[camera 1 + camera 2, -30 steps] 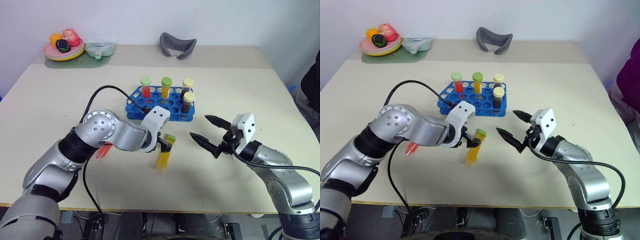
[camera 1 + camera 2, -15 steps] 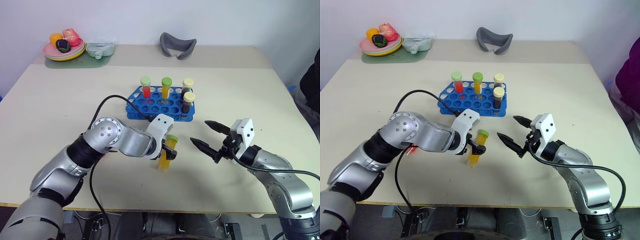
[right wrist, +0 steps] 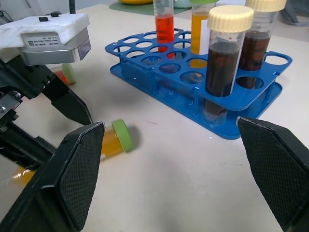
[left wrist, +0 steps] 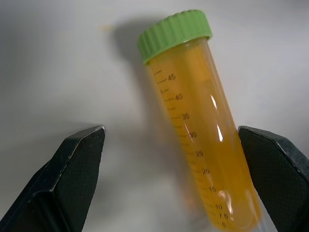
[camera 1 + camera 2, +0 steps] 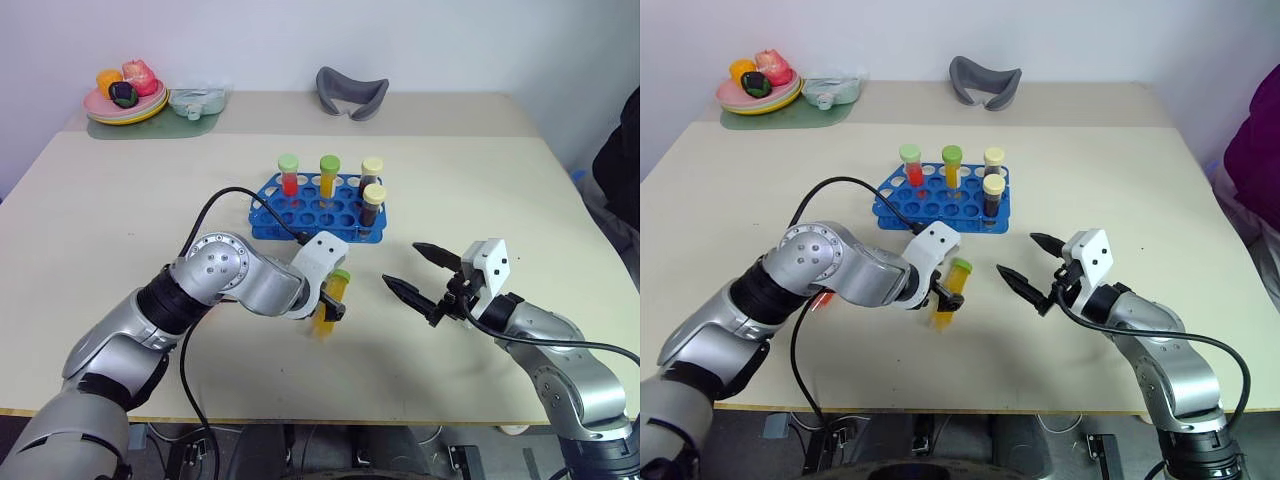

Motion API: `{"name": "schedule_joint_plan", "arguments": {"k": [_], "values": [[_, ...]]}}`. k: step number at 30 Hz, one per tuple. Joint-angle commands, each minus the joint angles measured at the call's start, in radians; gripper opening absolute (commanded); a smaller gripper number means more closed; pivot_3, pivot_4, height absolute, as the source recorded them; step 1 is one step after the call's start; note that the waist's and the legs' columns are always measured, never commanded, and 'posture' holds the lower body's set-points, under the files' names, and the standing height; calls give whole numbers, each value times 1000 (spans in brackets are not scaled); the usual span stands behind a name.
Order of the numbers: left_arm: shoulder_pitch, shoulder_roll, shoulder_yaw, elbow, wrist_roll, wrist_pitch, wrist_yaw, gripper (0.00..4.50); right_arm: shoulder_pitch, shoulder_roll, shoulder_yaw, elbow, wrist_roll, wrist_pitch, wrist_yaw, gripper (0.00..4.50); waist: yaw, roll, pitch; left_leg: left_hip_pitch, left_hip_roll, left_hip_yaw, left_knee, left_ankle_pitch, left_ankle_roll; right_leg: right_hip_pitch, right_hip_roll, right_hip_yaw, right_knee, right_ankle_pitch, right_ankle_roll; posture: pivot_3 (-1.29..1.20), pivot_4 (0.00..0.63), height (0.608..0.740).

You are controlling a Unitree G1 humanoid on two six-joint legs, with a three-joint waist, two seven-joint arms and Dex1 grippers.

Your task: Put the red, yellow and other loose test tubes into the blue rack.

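Observation:
A yellow test tube [image 5: 330,303] with a green cap lies on the table in front of the blue rack [image 5: 310,215]. My left gripper [image 5: 332,300] points steeply down over it, open, and the tube [image 4: 203,140] lies between the two fingers [image 4: 72,179], nearer one of them. A red test tube [image 5: 822,298] lies on the table, mostly hidden under my left arm. The rack holds a red tube, a yellow tube and two dark brown tubes [image 3: 222,63]. Further right, my right gripper [image 5: 401,264] hovers level, open and empty.
A plate of toy fruit [image 5: 125,100] and a clear container [image 5: 197,100] stand at the back left corner. A grey curved object [image 5: 353,90] lies at the back middle. A black cable [image 5: 230,195] loops from my left arm beside the rack.
My left gripper has sunk lower and now straddles the yellow tube on the table. The right gripper has hardly moved.

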Motion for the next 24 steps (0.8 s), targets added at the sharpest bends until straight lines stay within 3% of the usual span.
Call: {"name": "schedule_joint_plan", "arguments": {"k": [1,9,22,24], "values": [[9,35,23,54,104,47,4,4500,-16,8,-21,-29,0,-27,-5,4458,0,0,0,0,0,0,0,0,0,0,0,0,0,0,0,0,150,735],[17,27,104,68,278,150,-83,4500,-21,10,-20,-27,0,-29,-9,4458,0,0,0,0,0,0,0,0,0,0,0,0,0,0,0,0,150,735],[95,-54,278,28,397,291,-120,4500,-35,13,-5,-16,0,-25,1,4458,0,0,0,0,0,0,-1,0,0,0,0,0,0,0,0,0,150,735],[97,-53,282,19,407,297,-114,3969,-40,13,-3,-15,1,-22,4,4500,-1,0,0,0,0,0,-1,0,0,0,0,0,0,0,0,0,150,735]]}}
